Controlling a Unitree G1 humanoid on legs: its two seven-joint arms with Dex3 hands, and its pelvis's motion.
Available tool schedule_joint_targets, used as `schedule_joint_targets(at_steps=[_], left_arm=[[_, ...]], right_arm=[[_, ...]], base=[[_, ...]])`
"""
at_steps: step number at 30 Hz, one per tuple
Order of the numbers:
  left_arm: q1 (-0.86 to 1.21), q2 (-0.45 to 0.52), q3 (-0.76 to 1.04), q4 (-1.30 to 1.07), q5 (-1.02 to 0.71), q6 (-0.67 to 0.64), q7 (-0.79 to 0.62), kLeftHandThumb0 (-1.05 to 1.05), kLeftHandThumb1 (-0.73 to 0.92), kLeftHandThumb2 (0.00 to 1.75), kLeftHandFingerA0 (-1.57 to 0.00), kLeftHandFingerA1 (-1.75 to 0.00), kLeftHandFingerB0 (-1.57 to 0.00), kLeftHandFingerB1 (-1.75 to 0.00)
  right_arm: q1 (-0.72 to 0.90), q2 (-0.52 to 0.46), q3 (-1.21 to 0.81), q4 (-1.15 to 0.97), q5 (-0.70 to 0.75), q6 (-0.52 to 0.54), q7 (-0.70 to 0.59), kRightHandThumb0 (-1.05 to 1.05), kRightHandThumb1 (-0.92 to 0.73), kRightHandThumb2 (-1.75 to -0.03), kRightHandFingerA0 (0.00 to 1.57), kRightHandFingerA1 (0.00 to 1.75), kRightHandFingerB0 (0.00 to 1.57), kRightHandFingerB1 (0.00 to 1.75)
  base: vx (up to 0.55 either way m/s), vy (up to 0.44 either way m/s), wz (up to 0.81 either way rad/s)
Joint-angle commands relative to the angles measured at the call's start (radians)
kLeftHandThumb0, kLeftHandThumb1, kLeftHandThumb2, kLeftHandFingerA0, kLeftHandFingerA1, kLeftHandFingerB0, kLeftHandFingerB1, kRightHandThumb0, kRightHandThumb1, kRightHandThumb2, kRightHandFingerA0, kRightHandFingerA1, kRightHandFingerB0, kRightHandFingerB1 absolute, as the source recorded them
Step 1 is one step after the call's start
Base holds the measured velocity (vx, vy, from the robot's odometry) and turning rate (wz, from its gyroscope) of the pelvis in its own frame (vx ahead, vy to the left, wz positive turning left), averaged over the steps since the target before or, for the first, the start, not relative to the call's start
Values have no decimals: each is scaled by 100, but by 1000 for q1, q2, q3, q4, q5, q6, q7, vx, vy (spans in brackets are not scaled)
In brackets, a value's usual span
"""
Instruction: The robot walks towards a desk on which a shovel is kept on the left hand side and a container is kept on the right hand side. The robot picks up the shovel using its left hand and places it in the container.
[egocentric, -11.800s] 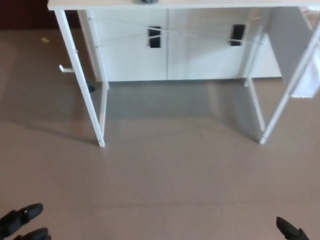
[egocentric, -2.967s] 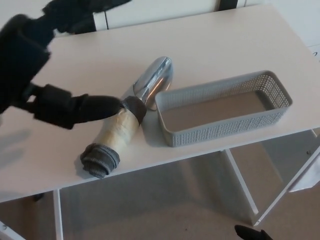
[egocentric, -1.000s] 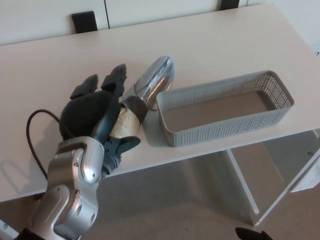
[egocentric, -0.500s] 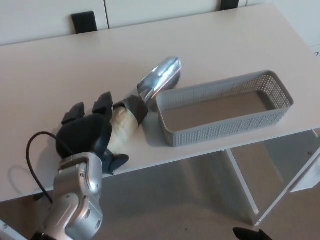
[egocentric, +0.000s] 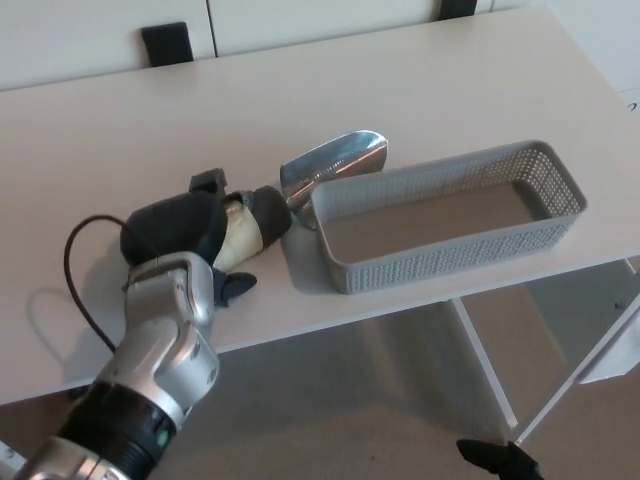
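Observation:
A shovel with a shiny metal scoop (egocentric: 335, 163) and a tan, tape-wrapped handle (egocentric: 245, 230) is in my left hand (egocentric: 183, 232), which is shut on the handle near the white desk's (egocentric: 400, 90) front left. The scoop points right, close over the left rim of the grey perforated container (egocentric: 445, 215) on the desk's right side. The handle's rear end is hidden under my hand. Only the black tip of my right hand (egocentric: 495, 460) shows at the bottom edge, below the desk.
The container's inside holds nothing. White cabinets with black handles (egocentric: 165, 42) stand behind the desk. Desk legs (egocentric: 480, 370) and beige floor show below the front edge. A black cable (egocentric: 75, 275) loops from my left wrist.
My left hand has closed on the handle and swung the shovel: the scoop has turned clockwise toward the container's left rim. The handle now lies more level than half a second ago.

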Motion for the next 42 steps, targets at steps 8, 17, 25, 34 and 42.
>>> schedule_joint_targets(at_steps=[8,17,25,34,42], left_arm=[[-72,62,169,182,-349,-311,-357,-15,84,64,-112,-114,-87,-97],[-33,1,419,248,-548,-389,-300,-17,84,65,-109,-128,-68,-101],[-32,-86,629,212,-696,-381,-257,-28,76,64,-98,-138,-75,-106],[-38,-190,798,16,-777,-268,-146,-20,74,73,-92,-156,-68,-114],[-24,-248,754,-230,-763,-198,-211,-18,80,68,-89,-164,-62,-109]], right_arm=[[-31,-36,2,-32,-21,48,12,-31,-54,-100,30,66,25,61],[-21,-45,1,-31,-13,49,23,-30,-54,-100,30,66,26,61],[-19,-39,5,-25,-17,58,15,-30,-54,-100,32,67,27,62],[-7,-48,5,-41,-16,64,25,-32,-54,-100,35,69,26,62],[-10,-52,14,-66,-33,91,26,-31,-54,-99,32,68,26,61]], base=[[0,0,0],[0,0,0],[0,0,0],[0,0,0],[0,0,0]])
